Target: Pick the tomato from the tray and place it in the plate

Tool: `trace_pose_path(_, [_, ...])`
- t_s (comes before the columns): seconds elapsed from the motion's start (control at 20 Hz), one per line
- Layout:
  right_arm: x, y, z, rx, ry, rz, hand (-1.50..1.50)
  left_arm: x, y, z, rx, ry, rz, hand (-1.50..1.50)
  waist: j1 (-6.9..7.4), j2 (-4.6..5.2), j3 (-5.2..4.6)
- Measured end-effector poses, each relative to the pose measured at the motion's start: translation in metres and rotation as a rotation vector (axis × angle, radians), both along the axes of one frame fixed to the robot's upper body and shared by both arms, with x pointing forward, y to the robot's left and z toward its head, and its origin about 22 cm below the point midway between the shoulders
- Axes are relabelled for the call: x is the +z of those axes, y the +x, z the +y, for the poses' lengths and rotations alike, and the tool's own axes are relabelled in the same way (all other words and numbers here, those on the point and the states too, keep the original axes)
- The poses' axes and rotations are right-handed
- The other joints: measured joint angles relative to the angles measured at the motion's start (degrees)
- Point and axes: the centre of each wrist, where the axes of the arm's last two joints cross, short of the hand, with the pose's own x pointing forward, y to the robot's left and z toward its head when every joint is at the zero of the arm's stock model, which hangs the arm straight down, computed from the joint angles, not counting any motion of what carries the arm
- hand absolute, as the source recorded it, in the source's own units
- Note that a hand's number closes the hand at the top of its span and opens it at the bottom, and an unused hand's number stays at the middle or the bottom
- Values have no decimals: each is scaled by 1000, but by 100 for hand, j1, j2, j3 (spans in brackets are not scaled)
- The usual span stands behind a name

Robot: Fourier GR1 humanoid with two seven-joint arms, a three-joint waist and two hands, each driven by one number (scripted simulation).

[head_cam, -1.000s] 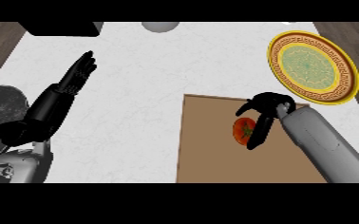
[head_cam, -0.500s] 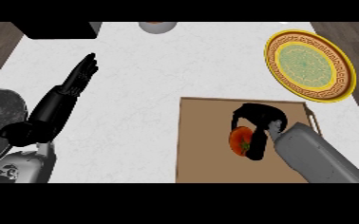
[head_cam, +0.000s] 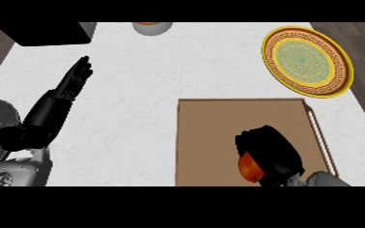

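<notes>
A red-orange tomato point(head_cam: 249, 167) is held in my right hand above the brown tray point(head_cam: 210, 135) near its front edge. Most of it is hidden under my right hand point(head_cam: 269, 150), which sits on top of it with fingers curled round it. Only the tomato's left side shows. The plate point(head_cam: 306, 61), yellow-rimmed with a green patterned middle, stands beyond the tray at the far right of the counter, with nothing on it. My left hand point(head_cam: 71, 82) rests open at the left, fingers straight and pointing away from me.
A grey bowl with an orange inside point(head_cam: 151, 27) stands at the counter's far edge. A dark block point(head_cam: 46, 33) fills the far left corner. White counter point(head_cam: 143, 77) lies between the left hand and the tray.
My right hand has drawn back toward the tray's front edge and closed down over the tomato, covering more of it. The left hand stays where it was.
</notes>
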Motion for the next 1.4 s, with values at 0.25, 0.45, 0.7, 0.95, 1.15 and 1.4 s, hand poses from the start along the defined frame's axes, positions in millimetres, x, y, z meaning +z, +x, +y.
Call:
trace_pose_path(0.25, [11,-44,-28,20,92,-205,150,0,-4,4,-4,3,-11,0,6,42,-6])
trace_pose_path(0.45, [33,-73,-50,1,158,-306,150,2,-3,3,-11,5,-15,0,53,72,-11])
trace_pose_path(0.7, [65,-91,-70,-68,230,-390,150,6,-4,2,-20,8,-20,0,122,96,-13])
trace_pose_path(0.95, [80,-85,-90,-160,265,-502,150,7,1,-1,-34,9,-18,0,171,114,-13])
trace_pose_path(1.15, [94,-66,-106,-213,272,-555,150,5,-1,-6,-48,7,-22,0,257,129,-13])
trace_pose_path(1.4, [96,-37,-125,-274,310,-576,150,11,2,-9,-57,6,-29,0,335,145,-13])
